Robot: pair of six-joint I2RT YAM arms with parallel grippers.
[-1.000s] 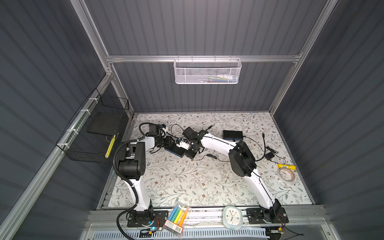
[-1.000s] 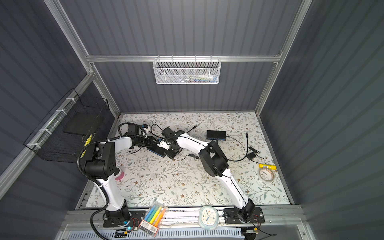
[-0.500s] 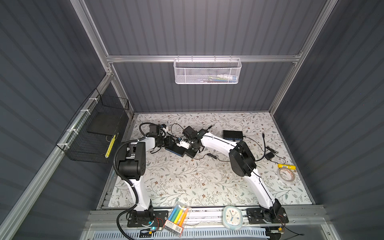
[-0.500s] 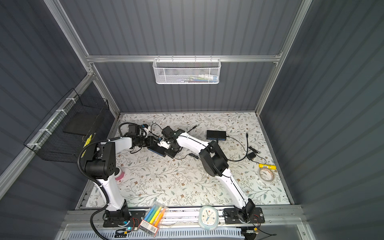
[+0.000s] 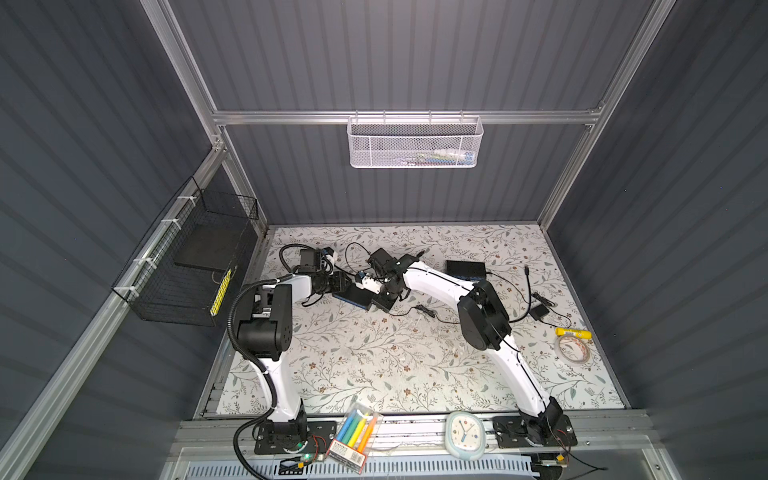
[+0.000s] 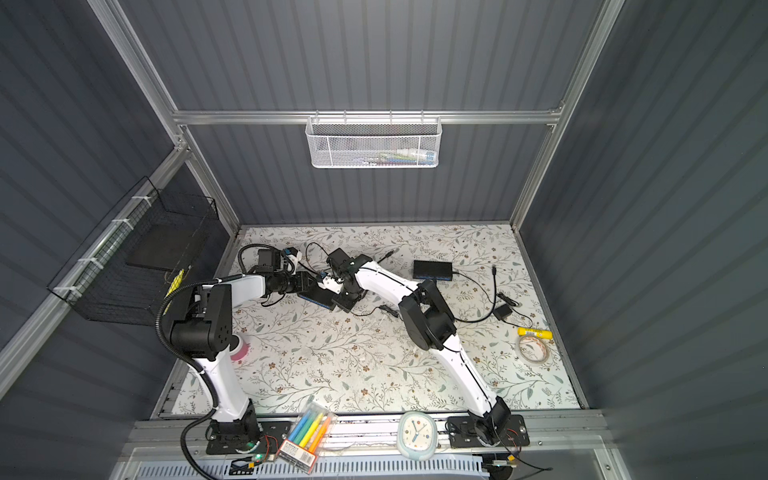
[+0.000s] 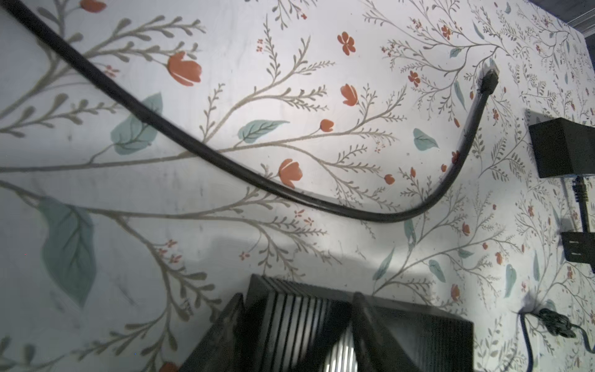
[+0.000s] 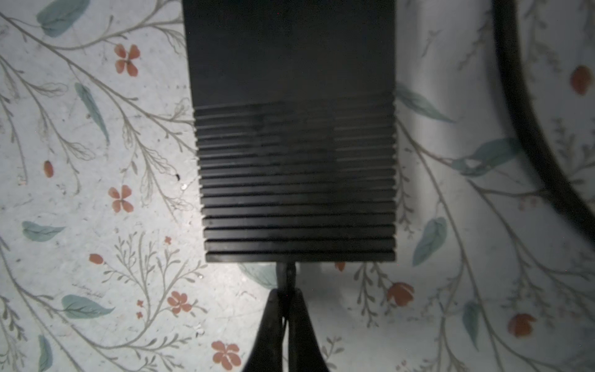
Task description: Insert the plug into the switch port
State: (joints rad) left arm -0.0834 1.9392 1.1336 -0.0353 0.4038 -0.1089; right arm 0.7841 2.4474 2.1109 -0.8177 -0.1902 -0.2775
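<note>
Plug pinched in right claw, tip at switch edge on worktop; left claw clamped across switch. Risk: jamming against switch from slight misalignment; twisting in thin pinch.

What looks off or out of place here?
Nothing spilled or damaged. The black ribbed switch box lies skewed on the floral table, gripped by the left hand; the right hand is shut on the small black plug at its edge. A loose black cable sprawls nearby.
</note>
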